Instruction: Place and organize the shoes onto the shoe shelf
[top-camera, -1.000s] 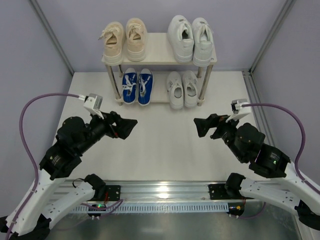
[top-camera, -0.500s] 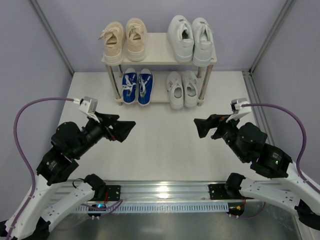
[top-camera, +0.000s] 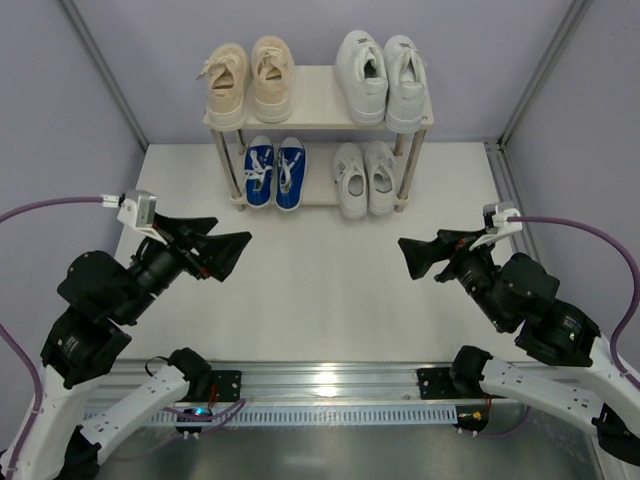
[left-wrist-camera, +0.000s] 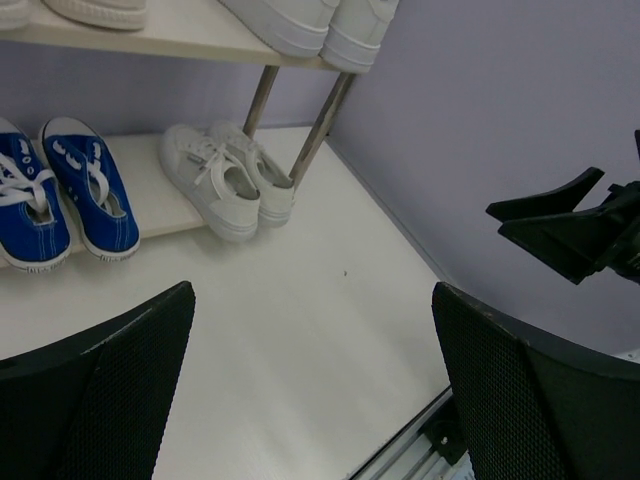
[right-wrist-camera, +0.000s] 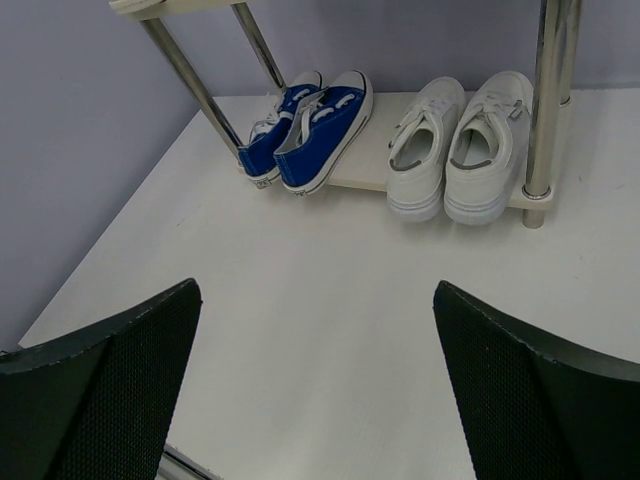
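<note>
From above, the shoe shelf (top-camera: 318, 100) is carrying beige sneakers (top-camera: 248, 80) and large white sneakers (top-camera: 380, 76) on top, blue sneakers (top-camera: 275, 172) and smaller white sneakers (top-camera: 364, 178) below, the left jaws and right jaws hanging released before it; both wrist views are showing spread, empty jaws facing its lower tier.

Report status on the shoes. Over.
Both open, empty: left claw, right claw. All four pairs on shoe shelf: beige pair, large white pair top; blue pair, small white pair bottom. Nothing in the way.
</note>
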